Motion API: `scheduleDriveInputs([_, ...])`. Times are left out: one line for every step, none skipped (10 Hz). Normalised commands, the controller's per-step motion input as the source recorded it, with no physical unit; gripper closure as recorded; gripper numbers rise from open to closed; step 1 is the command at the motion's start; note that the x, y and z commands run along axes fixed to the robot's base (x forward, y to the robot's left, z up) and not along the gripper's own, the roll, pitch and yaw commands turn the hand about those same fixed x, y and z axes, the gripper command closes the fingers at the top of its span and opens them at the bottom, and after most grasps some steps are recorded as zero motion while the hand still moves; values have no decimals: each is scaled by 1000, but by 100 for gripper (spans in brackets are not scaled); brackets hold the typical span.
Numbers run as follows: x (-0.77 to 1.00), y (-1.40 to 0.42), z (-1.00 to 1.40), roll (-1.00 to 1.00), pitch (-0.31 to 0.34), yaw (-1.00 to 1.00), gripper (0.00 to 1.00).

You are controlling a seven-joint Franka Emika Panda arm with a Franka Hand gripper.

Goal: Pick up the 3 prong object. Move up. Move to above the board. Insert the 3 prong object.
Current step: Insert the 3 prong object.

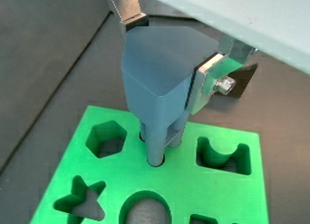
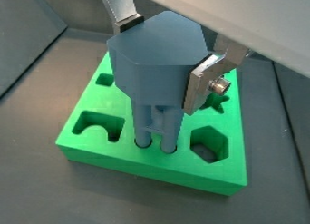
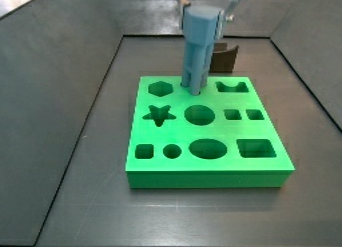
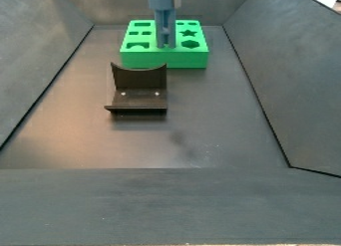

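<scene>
We begin with the dark floor (image 4: 173,130) of the walled enclosure, which carries everything in both side views. On it lies the board (image 3: 267,166), a bright green slab, flat and square to the walls; in a side view it sits at the far end (image 4: 202,59). Its cut-outs show plainly in a side view: a hexagon, a star, circles, an oval, squares and a U-shaped recess. In both wrist views the board fills the lower part of the picture (image 1: 72,150) (image 2: 85,146).

Next comes the fixture (image 4: 138,89), a dark L-shaped bracket on its base plate, standing on the floor just beside the board's near edge in that side view. In a side view it shows only as a dark block behind the board (image 3: 227,59).

The 3 prong object (image 3: 199,46) stands upright over the board, its blue-grey head up and its slender prongs down. In both wrist views (image 1: 160,78) (image 2: 155,73) the prong tips reach into small round holes in the board's top face, near the hexagon.

The end effector (image 2: 164,37) is clamped on the head of the 3 prong object, its silver finger plates (image 1: 206,78) pressed against opposite sides of the head. In both side views the end effector sits at the top edge (image 3: 214,1), directly above the board.
</scene>
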Motion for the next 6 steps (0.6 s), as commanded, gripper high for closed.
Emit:
scheduleDriveInputs([0, 0, -834, 180, -113, 271, 100])
scheduleDriveInputs([0, 9, -957, 136, -103, 383, 100])
scheduleDriveInputs([0, 0, -1000, 74, -51, 383, 100])
scheduleDriveInputs([23, 46, -969, 107, -106, 483, 100])
scheduleDriveInputs([6, -31, 0, 27, 0, 0, 100])
scheduleDriveInputs([0, 0, 0, 0, 0, 0, 100])
